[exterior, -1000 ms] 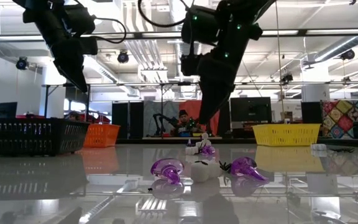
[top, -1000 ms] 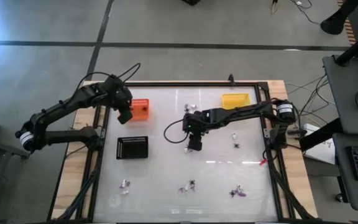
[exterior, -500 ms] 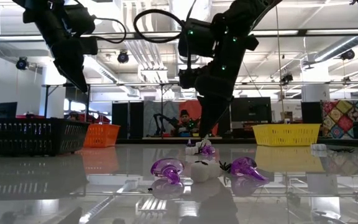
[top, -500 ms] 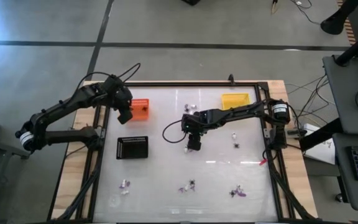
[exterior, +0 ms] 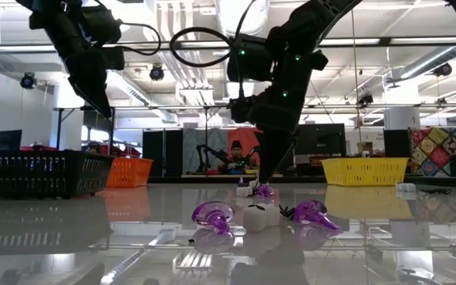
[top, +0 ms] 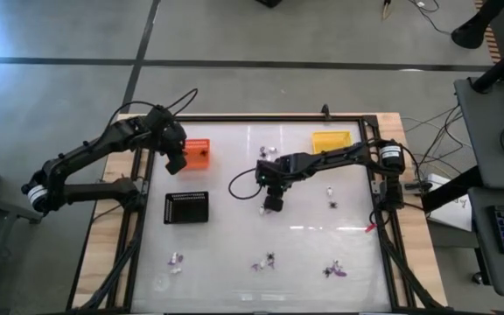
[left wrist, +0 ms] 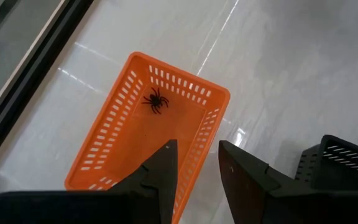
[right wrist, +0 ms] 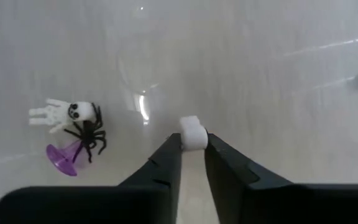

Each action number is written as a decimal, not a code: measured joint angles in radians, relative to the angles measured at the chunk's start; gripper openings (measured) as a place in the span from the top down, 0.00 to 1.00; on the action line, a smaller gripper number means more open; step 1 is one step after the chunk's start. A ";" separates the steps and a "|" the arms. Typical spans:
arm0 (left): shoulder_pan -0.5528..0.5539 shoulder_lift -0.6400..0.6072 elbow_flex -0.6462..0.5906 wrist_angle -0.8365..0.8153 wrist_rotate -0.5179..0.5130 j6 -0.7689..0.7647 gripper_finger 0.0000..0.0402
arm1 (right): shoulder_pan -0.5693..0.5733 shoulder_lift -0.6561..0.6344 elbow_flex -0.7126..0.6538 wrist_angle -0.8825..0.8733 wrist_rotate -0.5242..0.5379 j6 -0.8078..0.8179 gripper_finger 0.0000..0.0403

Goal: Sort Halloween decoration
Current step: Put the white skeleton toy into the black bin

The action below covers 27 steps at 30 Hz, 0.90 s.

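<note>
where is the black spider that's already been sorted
The black spider lies inside the orange tray, seen in the left wrist view; in the high view that tray sits at the table's far left, right beside the left gripper.

High view overhead; low view table-level; wrist views close, downward.

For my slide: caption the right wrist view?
Right hand pinches a small white trinket above the glossy tabletop.

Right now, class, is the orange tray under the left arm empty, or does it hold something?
Not empty. The left wrist view shows one black spider lying inside the orange tray; nothing else shows in it.
</note>
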 joint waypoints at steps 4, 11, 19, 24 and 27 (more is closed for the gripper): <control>0.000 0.000 0.000 0.000 0.000 0.000 0.75 | 0.001 -0.001 0.000 0.000 0.000 0.017 0.97; 0.000 0.000 0.000 -0.002 0.000 0.000 0.75 | 0.000 -0.006 0.018 -0.001 -0.008 0.039 0.98; 0.000 0.000 0.000 -0.004 0.000 0.001 0.75 | 0.001 -0.007 0.102 -0.001 -0.038 0.035 0.98; 0.000 0.000 0.000 -0.011 0.000 0.003 0.75 | 0.014 -0.007 0.171 0.019 -0.060 0.035 0.98; 0.000 0.000 0.000 -0.010 0.000 0.006 0.75 | 0.028 -0.007 0.198 0.064 -0.061 0.052 0.98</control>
